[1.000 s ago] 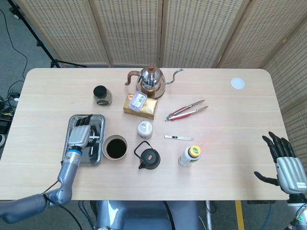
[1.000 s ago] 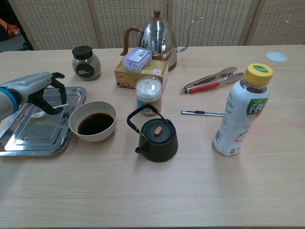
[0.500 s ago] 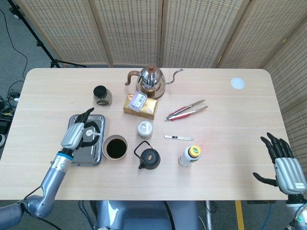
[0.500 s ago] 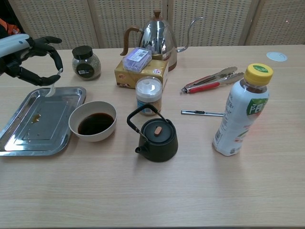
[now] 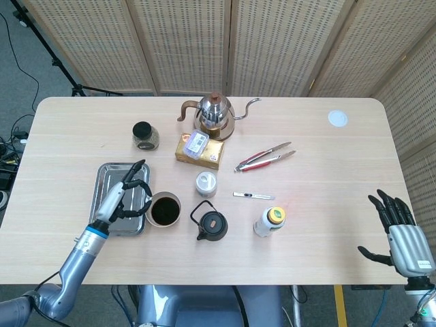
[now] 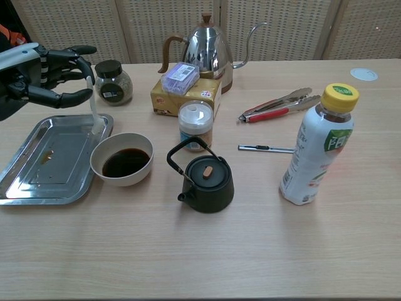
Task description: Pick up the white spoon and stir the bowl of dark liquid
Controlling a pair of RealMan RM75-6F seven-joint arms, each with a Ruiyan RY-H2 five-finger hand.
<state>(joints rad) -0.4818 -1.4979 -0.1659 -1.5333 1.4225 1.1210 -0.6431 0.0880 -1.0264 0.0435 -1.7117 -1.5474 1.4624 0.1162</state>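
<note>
My left hand is raised over the right edge of the metal tray, just left of the bowl. It pinches the top of the white spoon, which hangs down almost upright with its scoop near the tray's right rim. The white bowl of dark liquid stands right of the tray; the spoon is beside it, not in it. My right hand is open, with fingers spread, over the table's front right corner, and shows only in the head view.
A black teapot stands right of the bowl, with a white-lidded jar behind it. A yellow-capped bottle, a thin metal tool, tongs, a steel kettle, a box and a dark jar lie further off.
My left hand lifted the spoon out of the tray, then carried it right toward the bowl, the spoon now hanging upright. The right hand sank slightly.
</note>
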